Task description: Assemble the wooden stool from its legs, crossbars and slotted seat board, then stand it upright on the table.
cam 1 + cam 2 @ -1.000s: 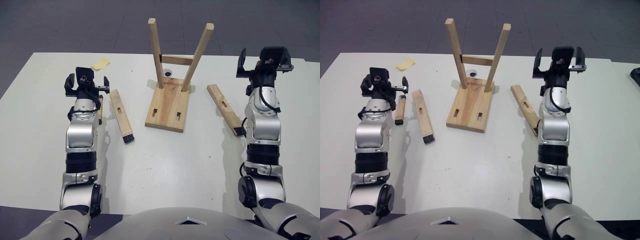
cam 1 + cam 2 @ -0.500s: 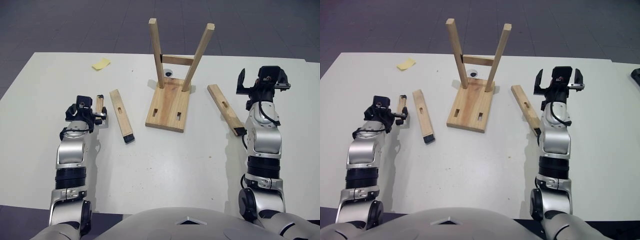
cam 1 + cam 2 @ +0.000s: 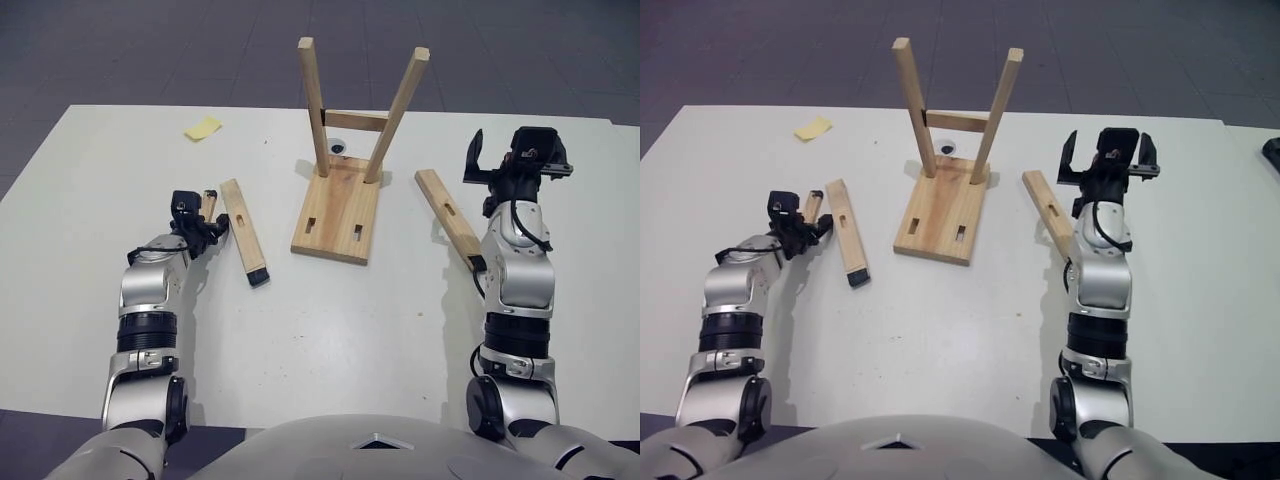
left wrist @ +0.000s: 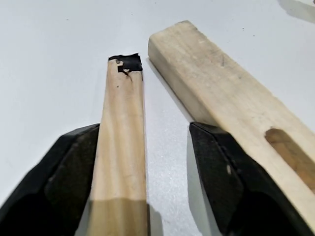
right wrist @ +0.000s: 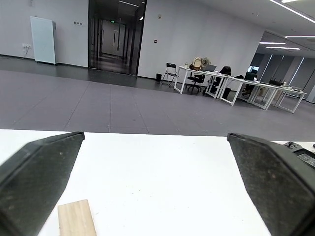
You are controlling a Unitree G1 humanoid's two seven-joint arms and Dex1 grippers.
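Left gripper (image 4: 143, 132) lies low on the table (image 3: 330, 340), well left of the seat board (image 3: 335, 215). Its jaws are parted astride the thin crossbar (image 4: 120, 147): one finger touches the wood and the other stands off, so nothing is gripped yet. Right gripper (image 3: 1108, 155) is raised to the right of the seat board, spread wide and empty.

The board lies flat with two legs (image 3: 311, 100) standing in it and a rung between them. One loose leg (image 3: 243, 230) lies just left of the board, a second loose leg (image 3: 450, 213) just right.

Likely risk: the off-side finger sits right by the first loose leg and could nudge it on reopening. A lopsided squeeze could also swing the crossbar askew.

The table is white and matt, with a yellow note (image 3: 201, 127) far left of the board. Beyond it are a dark tiled floor and an office hall with desks.
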